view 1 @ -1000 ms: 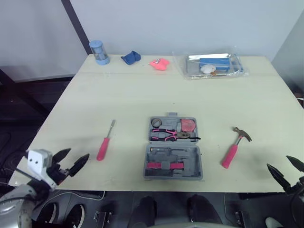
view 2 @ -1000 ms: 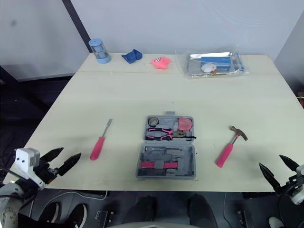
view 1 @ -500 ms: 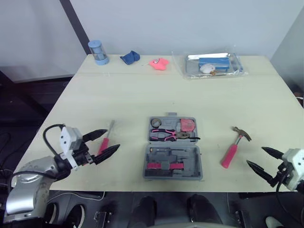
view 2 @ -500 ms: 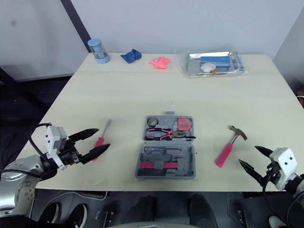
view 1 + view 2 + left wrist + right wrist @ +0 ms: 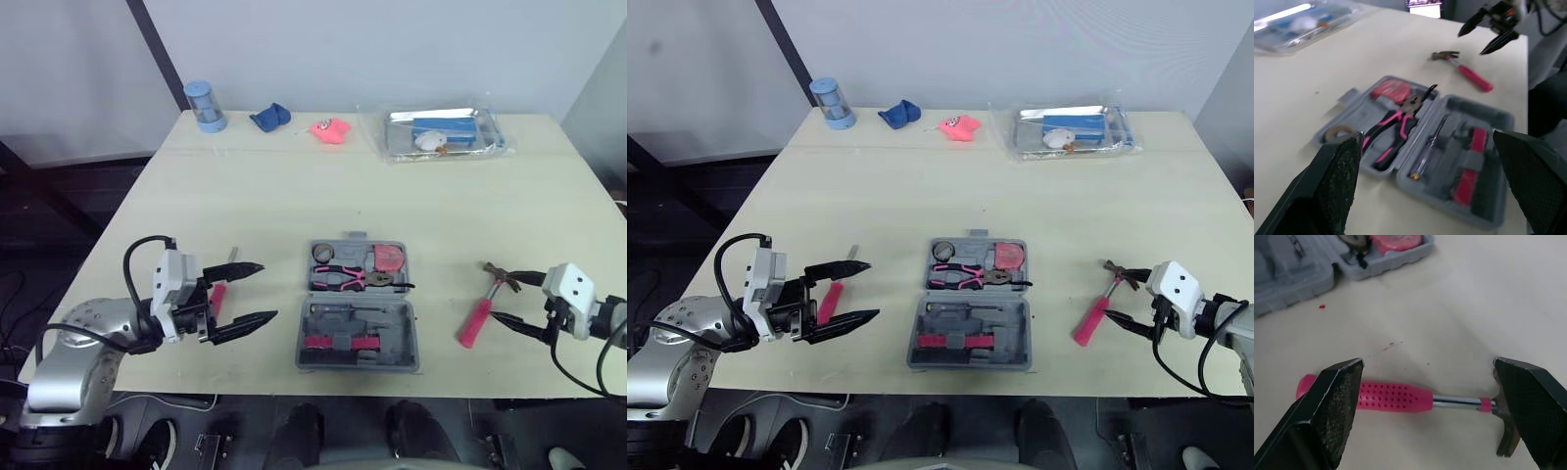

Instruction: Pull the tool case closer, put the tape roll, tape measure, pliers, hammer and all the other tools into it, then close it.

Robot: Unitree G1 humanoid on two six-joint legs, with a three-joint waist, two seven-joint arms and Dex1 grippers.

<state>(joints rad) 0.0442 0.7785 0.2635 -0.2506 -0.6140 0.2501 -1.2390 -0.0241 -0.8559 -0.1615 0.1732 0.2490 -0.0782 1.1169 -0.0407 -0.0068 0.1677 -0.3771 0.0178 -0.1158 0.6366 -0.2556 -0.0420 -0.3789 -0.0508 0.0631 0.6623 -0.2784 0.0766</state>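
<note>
The grey tool case [image 5: 358, 304] lies open at the table's middle front. It holds a tape roll [image 5: 322, 254], a pink tape measure [image 5: 389, 258] and pliers [image 5: 353, 280]. A pink-handled screwdriver [image 5: 217, 294] lies left of the case, partly behind my left gripper [image 5: 266, 291], which is open and points at the case [image 5: 1415, 142]. Right of the case lies a pink-handled hammer [image 5: 478, 313]. My right gripper [image 5: 502, 296] is open, its fingers [image 5: 1337, 406] either side of the hammer [image 5: 1400, 397] and well above it.
Along the far edge stand a blue cylinder [image 5: 204, 106], a blue cloth [image 5: 269, 118], a pink toy [image 5: 330, 130] and a clear bag of items [image 5: 441, 132]. The case sits close to the table's front edge [image 5: 294, 384].
Both arms have come up from the table's front corners. The left gripper moved right over the screwdriver towards the case. The right gripper moved left to the hammer.
</note>
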